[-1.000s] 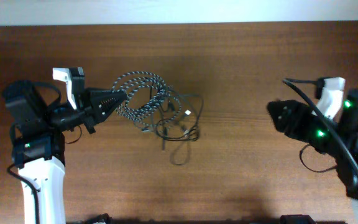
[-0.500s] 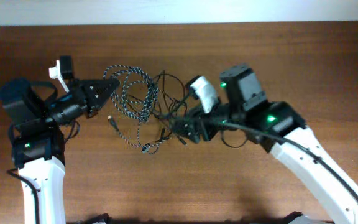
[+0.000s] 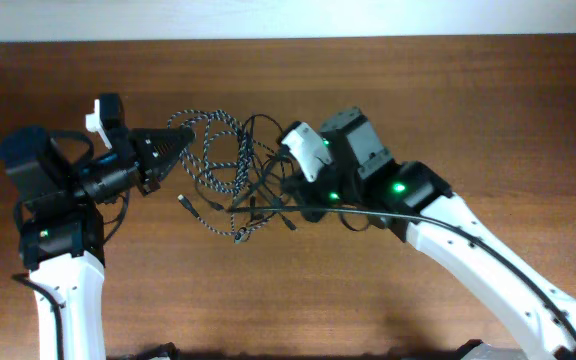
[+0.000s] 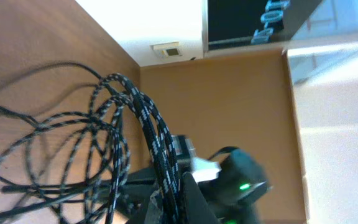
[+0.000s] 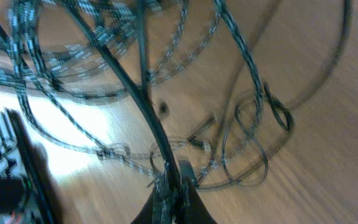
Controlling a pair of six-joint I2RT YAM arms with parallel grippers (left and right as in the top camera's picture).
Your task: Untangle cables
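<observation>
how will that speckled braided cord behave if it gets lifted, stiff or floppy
Probably floppy: the speckled braided cord drapes in loose loops from the left tool. Likely light, being thin. It may drag the thin black cord along, since their loops cross.

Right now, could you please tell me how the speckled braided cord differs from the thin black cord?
The speckled braided cord is thicker and black-and-white; the thin black cord is plain. The left gripper pinches the braided one, the right gripper the black one. Both are tangled together.
</observation>
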